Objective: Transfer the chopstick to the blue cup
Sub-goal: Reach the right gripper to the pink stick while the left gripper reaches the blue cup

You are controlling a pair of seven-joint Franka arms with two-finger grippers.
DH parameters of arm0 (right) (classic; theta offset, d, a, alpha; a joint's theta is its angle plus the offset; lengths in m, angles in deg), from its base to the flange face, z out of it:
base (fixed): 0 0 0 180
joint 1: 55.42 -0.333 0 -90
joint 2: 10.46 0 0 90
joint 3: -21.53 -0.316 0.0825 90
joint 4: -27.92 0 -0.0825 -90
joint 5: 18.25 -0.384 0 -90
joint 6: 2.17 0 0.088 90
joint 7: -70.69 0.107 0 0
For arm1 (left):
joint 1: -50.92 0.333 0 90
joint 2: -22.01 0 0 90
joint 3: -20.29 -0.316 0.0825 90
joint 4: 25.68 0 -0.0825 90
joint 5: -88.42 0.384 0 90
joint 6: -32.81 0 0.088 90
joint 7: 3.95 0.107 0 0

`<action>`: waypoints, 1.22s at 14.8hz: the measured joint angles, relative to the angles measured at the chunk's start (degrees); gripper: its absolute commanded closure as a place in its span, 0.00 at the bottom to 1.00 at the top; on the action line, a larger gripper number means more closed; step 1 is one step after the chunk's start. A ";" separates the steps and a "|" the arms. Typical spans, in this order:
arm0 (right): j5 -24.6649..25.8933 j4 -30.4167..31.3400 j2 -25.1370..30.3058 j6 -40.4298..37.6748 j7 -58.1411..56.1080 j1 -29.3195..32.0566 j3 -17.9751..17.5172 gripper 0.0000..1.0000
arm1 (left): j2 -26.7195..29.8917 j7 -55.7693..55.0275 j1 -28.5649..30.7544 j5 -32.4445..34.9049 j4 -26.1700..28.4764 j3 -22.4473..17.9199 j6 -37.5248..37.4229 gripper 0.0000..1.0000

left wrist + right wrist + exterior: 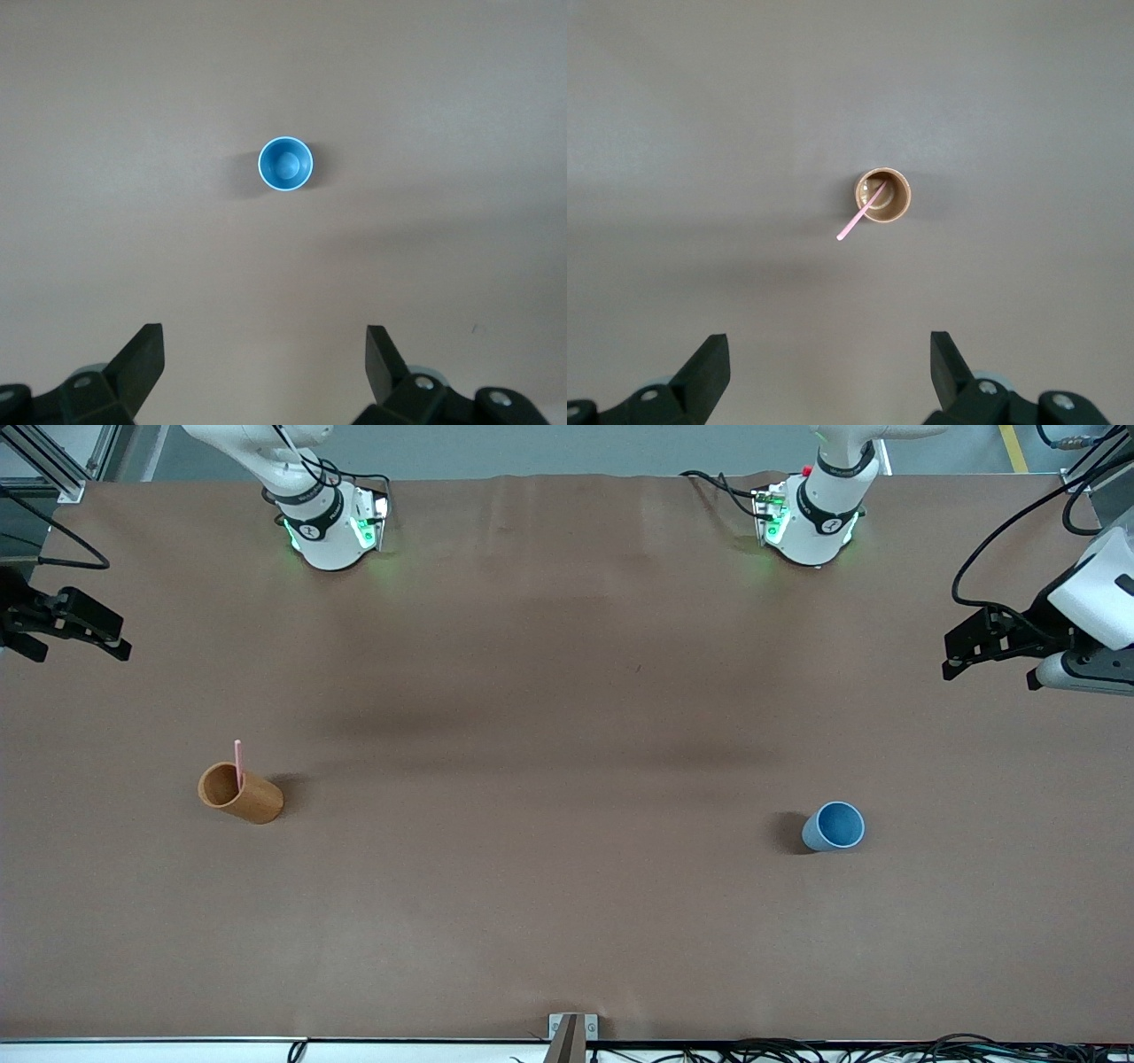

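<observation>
Pink chopstick (238,763) stood nearly upright in my orange-brown cup (241,793), tip leaning over the rim; blue cup (834,826) sat well apart. Left gripper (264,372) and right gripper (829,372) hung spread wide, holding nothing.

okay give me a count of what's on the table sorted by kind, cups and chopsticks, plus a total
Cups: 2, the blue cup and the orange-brown cup.
Chopsticks: 1, the pink chopstick standing in the orange-brown cup.
Total: 3.
</observation>
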 measured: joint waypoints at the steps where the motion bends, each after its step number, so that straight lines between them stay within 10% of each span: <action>1: 0.00 0.00 0.00 0.00 0.00 0.00 0.01 0.00 | 0.00 0.00 0.00 0.00 -0.01 0.00 0.00 0.00; 10: 0.00 1.11 -0.13 1.00 -0.04 0.01 0.03 0.04 | -3.99 0.00 0.25 0.00 0.15 -0.27 2.09 0.00; 18: 0.03 18.56 -1.02 19.10 -0.14 -0.03 -0.25 0.20 | -20.53 0.07 1.39 -0.84 0.54 -0.93 17.99 0.00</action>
